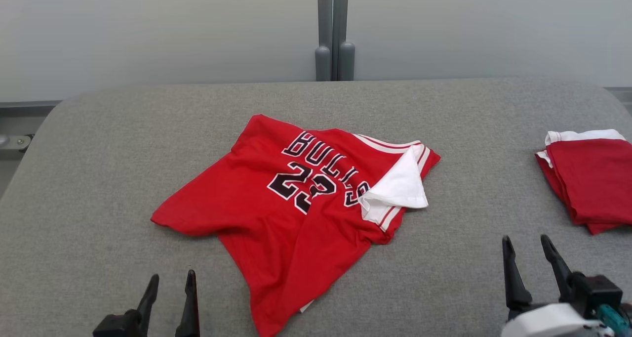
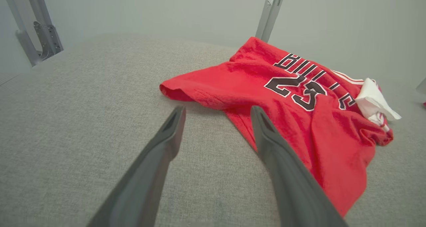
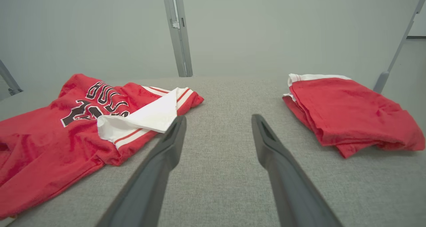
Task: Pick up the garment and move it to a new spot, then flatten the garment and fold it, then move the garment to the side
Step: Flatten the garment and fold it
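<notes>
Left hand (image 1: 173,276) spread, right hand (image 1: 525,239) spread (both empty), red jersey (image 1: 256,203) rumpled, one corner flipped white-side out.

Grey fabric-covered table (image 1: 98,179) before pale wall (image 1: 148,30), grey metal post (image 1: 335,30) behind.

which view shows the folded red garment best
Right wrist view: the folded red garment lies whole and close. Head view crops it at the right edge; left wrist view catches a sliver.
</notes>
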